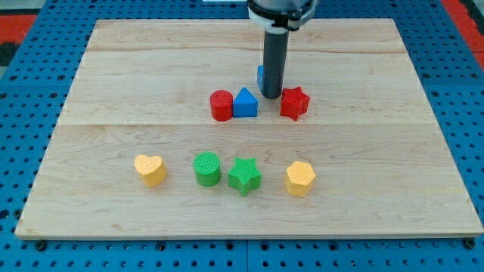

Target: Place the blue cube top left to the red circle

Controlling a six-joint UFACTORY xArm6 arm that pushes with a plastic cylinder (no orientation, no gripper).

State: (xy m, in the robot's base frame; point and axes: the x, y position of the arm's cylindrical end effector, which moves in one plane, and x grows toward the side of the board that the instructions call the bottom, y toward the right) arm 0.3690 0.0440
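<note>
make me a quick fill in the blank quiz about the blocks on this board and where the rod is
My tip stands between the blue triangle and the red ____.
The red circle touches the blue triangle's ____ side.
The blue cube is partly hidden behind the ____.
The green star sits right of the green ____.

Missing: star; left; rod; cylinder

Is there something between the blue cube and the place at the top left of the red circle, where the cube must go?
Nothing visible blocks it. The blue cube peeks out at the left of my tip. The board above and left of the red circle is bare. The blue triangle sits below that path, touching the circle.
</note>
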